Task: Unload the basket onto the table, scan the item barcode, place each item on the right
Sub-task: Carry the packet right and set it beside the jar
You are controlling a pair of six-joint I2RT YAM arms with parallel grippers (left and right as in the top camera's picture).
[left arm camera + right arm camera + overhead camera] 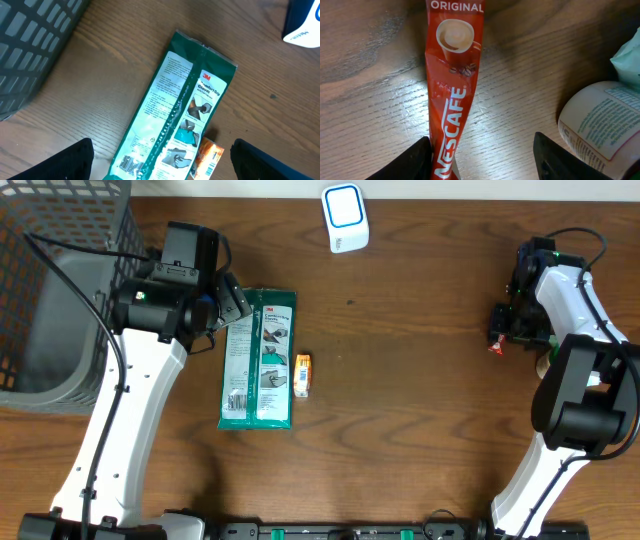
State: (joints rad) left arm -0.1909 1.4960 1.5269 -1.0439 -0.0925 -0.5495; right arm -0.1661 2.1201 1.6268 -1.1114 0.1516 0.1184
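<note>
Left gripper point(228, 302) hangs wide open at the far end of a green 3M Comfort Grip Gloves packet point(258, 360), with a small orange packet point(303, 374) just beside it. Farther right, at the far edge, stands the white-and-blue scanner point(345, 218). Right gripper point(487, 157) gapes open around a red Nescafé Original stick point(452, 85) lying flat on the table point(545, 65), near a labelled bottle point(600, 125).

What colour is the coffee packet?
The packet is red with white letters, clearest in the right wrist view.
</note>
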